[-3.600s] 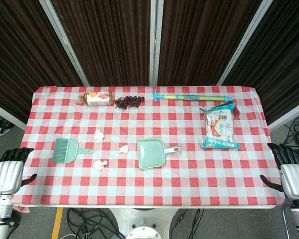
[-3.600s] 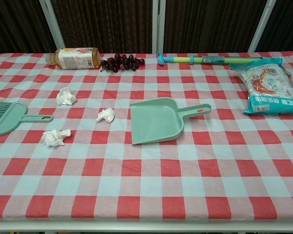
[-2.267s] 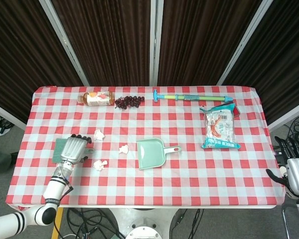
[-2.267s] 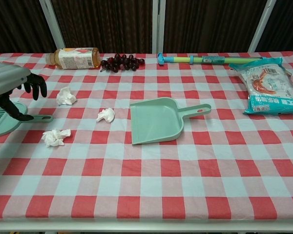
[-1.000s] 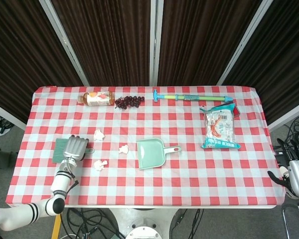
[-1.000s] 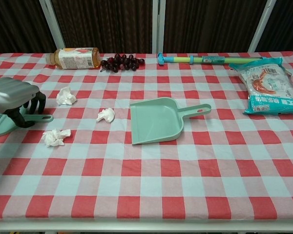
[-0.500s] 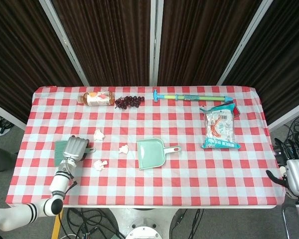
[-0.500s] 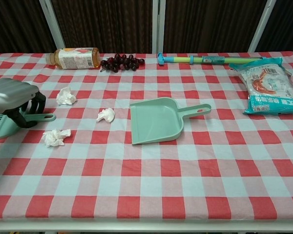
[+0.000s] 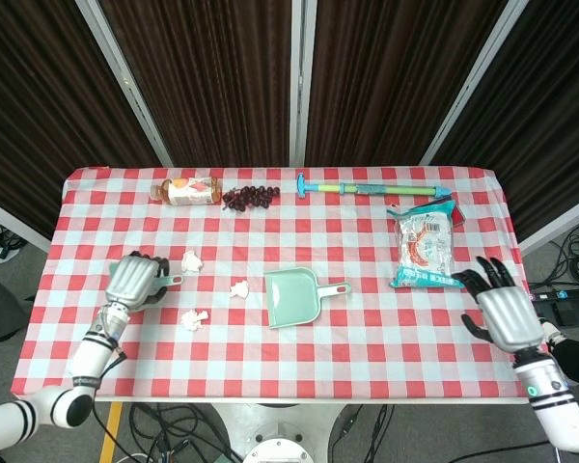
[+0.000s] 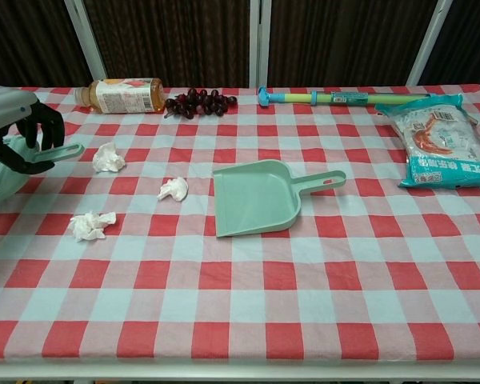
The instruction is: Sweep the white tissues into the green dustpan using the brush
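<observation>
Chest view: left hand (image 10: 14, 120) fingers grip brush (image 10: 8, 172); head view: right hand (image 9: 505, 311) fingers spread, empty

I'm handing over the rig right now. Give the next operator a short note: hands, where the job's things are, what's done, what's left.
Left hand grips the brush, lifted off the table at the left edge. Right hand is open over the right edge, holding nothing.
Green dustpan lies mid-table, handle toward the right.
Three white tissues lie left of the dustpan, none swept in.
Done: brush picked up. Left: sweep all three into the dustpan.
</observation>
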`<state>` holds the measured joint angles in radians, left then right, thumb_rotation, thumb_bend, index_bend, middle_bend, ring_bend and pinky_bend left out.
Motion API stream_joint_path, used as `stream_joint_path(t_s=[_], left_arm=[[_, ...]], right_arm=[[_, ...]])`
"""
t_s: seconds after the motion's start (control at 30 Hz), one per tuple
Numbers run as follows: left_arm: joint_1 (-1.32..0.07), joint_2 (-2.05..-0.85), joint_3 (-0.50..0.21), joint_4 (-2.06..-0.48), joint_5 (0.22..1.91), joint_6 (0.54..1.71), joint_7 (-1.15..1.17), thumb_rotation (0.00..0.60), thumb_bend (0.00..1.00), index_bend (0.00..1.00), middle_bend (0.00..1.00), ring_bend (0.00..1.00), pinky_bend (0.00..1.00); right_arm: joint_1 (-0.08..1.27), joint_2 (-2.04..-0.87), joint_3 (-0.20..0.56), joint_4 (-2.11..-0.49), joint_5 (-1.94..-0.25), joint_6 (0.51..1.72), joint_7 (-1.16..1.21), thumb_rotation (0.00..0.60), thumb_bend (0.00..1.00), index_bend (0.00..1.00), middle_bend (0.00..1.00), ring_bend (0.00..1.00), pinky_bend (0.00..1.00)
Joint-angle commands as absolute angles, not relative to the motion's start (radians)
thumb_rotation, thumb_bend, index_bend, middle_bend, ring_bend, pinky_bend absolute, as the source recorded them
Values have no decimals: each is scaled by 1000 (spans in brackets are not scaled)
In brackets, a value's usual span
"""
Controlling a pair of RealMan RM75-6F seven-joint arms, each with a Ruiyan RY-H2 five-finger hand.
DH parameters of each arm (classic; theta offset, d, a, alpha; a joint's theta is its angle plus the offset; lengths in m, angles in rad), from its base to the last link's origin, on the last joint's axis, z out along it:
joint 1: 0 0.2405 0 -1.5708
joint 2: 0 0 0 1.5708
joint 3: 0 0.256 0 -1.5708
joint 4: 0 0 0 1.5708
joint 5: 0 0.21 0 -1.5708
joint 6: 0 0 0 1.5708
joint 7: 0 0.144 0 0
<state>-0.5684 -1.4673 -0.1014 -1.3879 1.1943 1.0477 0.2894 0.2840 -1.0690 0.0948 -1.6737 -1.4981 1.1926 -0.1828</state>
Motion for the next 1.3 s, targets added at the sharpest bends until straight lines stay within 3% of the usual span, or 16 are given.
stream_joint_path(t_s=[0.03, 0.33, 0.63, 0.87, 1.3], left_arm=[[-544, -1404, -84, -1435, 1295, 1079, 169, 600, 399, 530, 550, 430, 382], [-527, -1358, -61, -1470, 1372, 1100, 80, 600, 401, 531, 550, 430, 382], [-530, -1341, -58, -1464, 1392, 1087, 43, 600, 401, 531, 550, 430, 382], [-530, -1346, -55, -1444, 1397, 1074, 13, 600, 401, 531, 550, 430, 382], [-532, -1351, -52, -1430, 1415, 1070, -3, 600, 401, 531, 550, 430, 382]], right_arm=[[396, -1164, 121, -1673, -1451, 1057, -335, 600, 228, 220, 221, 12, 0], [578, -1412, 171, -1565, -1282, 881, -518, 600, 143, 247, 245, 19, 4], [683, -1606, 197, -1424, -1144, 855, -634, 600, 143, 361, 319, 77, 33], [723, -1652, 203, -1388, -1084, 859, -654, 600, 146, 369, 328, 85, 38], [784, -1704, 183, -1351, -995, 857, -703, 600, 242, 401, 374, 128, 54]])
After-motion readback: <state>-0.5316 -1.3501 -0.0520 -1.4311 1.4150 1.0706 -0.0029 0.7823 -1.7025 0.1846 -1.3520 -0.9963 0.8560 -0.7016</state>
